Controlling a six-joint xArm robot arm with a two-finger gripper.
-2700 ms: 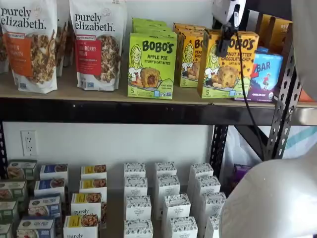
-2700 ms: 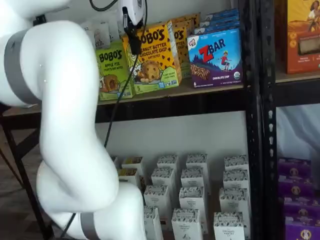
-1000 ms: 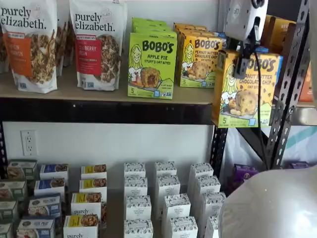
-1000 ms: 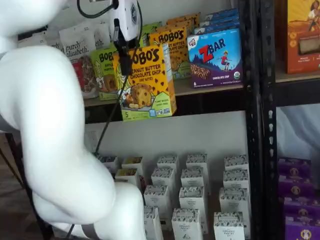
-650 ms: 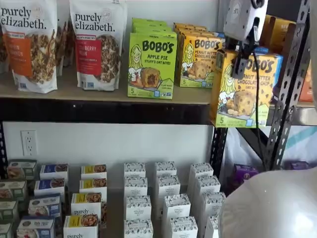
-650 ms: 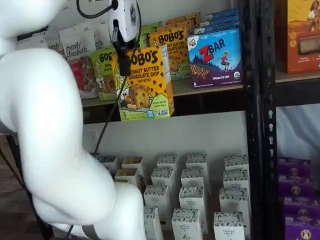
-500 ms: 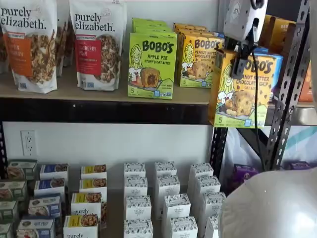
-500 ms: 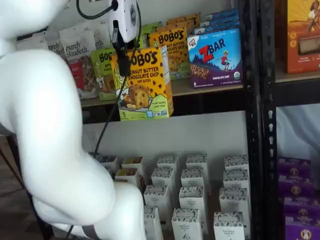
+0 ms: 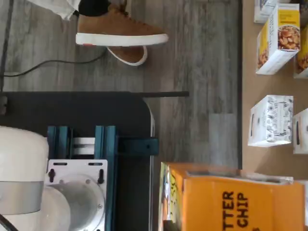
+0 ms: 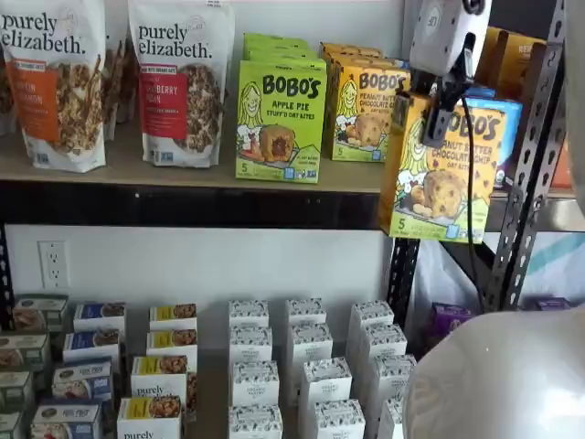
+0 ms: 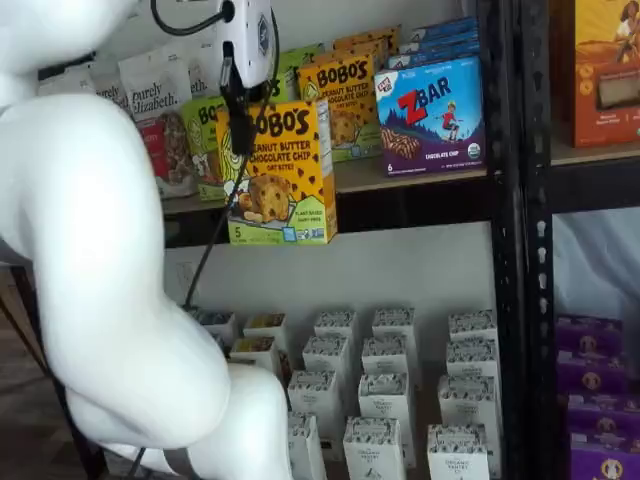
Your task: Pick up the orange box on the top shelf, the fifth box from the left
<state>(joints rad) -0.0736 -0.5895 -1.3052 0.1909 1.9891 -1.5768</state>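
Item, nearest: the arm (image 11: pixel 90 250), white and bulky, fills the foreground in both shelf views; you see it rise from below and reach over to the gripper (image 10: pixel 434 114), whose white body hangs from above with black fingers pointing down and a cable beside

Item, held: the orange box (image 10: pixel 439 169), clamped at its upper edge by the closed fingers, hangs upright in the air in front of the top shelf (image 10: pixel 183 174), clear of the board, its lower edge below the black front rail

Handling note: judge the box secured and off the shelf; you should keep the grip firm and draw back slowly and level, since a tall carton pinched at the top could swing or slip. Mind the black upright (image 10: pixel 526 183) just beside it

Item, behind: green box (image 10: pixel 280 119), granola bags (image 10: pixel 178 82), blue box (image 11: pixel 430 115) on the shelf

Item, wrist view: the orange box (image 9: pixel 231 197) close under the camera; floor, a brown shoe (image 9: pixel 120 29) beyond
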